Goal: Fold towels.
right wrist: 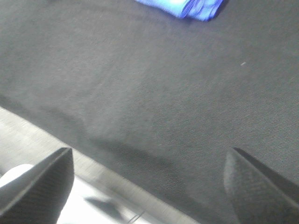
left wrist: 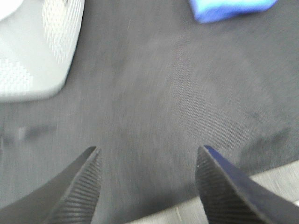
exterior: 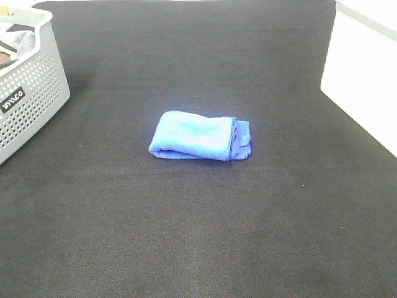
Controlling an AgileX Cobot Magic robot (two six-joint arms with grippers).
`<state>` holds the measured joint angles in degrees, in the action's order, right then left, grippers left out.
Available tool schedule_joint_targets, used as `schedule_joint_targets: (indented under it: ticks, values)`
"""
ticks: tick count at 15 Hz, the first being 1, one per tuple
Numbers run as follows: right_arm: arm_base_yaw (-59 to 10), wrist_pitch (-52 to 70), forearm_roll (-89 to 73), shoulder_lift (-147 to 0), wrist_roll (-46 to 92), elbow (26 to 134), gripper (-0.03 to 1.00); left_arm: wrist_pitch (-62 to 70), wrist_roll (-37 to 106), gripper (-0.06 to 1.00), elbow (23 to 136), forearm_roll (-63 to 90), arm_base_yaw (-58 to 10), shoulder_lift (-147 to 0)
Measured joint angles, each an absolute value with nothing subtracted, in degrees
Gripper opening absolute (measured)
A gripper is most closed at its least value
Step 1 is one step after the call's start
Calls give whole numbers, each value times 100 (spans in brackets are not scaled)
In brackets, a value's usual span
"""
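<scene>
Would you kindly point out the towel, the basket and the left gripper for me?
towel (exterior: 193,133): exterior high view, on its folded top face.
basket (exterior: 38,93): exterior high view, on its perforated side wall.
left gripper (left wrist: 148,161): left wrist view, midway between its fingertips.

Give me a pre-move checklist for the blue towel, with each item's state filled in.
1. Blue towel folded into a compact bundle on the dark table cloth: ok.
2. Left gripper open, holding nothing: ok.
3. Right gripper open, holding nothing: ok.
4. Both grippers well clear of the towel: ok.
5. Towel apart from the grey basket: ok.
6. Fold edges neatly aligned: not ok, layers stick out unevenly at the right end.
</scene>
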<state>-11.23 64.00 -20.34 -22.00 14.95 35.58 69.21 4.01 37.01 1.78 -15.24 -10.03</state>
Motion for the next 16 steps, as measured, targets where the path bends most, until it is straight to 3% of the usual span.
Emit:
schedule_joint_targets:
  ticks: [4, 16]
  values:
    - [-1123, 6354, -1163, -1152, 1209, 3111, 82, 6583, 1077, 57, 3174, 556, -1524, -435]
    - [-1123, 6154, -659, -1054, 842, 2911, 82, 6068, 1392, 57, 2899, 871, -1524, -441]
